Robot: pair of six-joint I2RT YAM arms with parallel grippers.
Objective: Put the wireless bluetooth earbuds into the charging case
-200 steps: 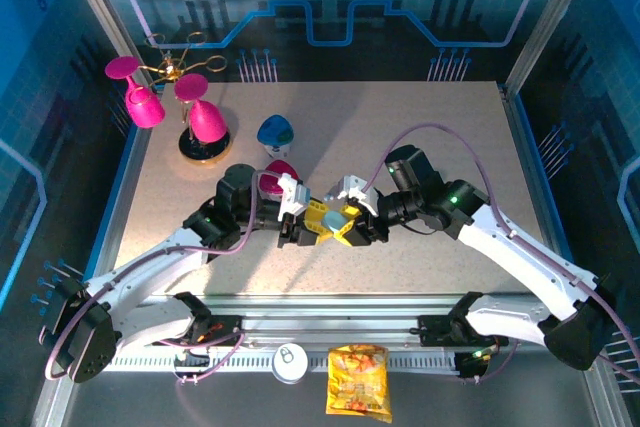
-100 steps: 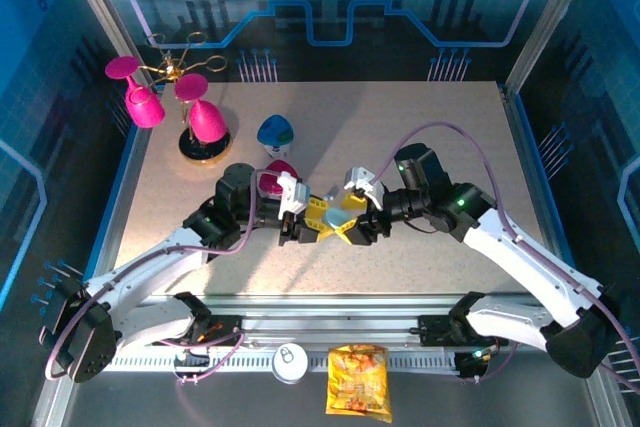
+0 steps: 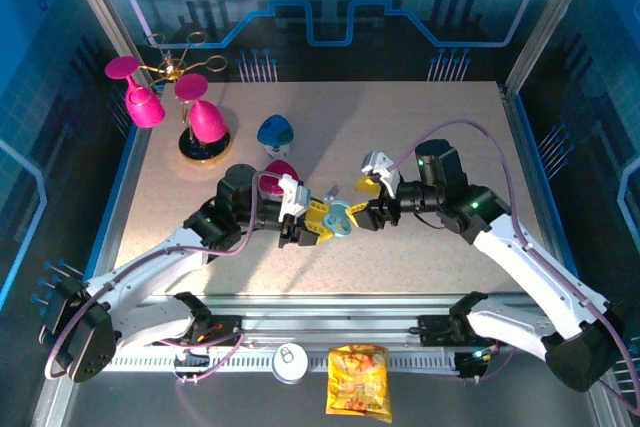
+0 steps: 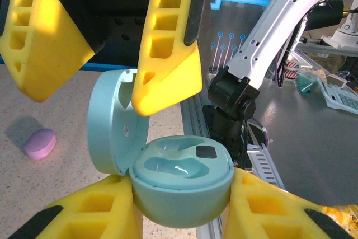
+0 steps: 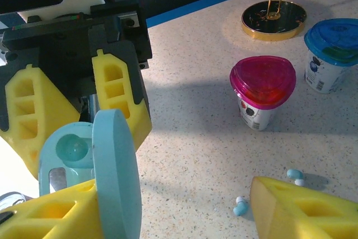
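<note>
The left hand [image 3: 322, 222] gripped the open blue case [image 4: 182, 186]; the right hand [image 3: 360, 202] stood open nearby. The speckled desk [image 3: 440, 117], walled by blue panels [image 3: 330, 7], bore what seemed tiny earbuds [image 5: 240, 207].

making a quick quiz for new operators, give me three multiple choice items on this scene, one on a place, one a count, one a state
1. Where is the charging case? A) in the left hand B) on the gold stand C) under the snack bag
2. How many lidded cups stand on the table? A) one B) two C) four
3. The case's lid is: A) shut B) open C) detached
Answers: 1 A, yellow fingers clamp its base; 2 B, one pink-lidded cup, one blue-lidded cup; 3 B, it stands up on its hinge.
</note>
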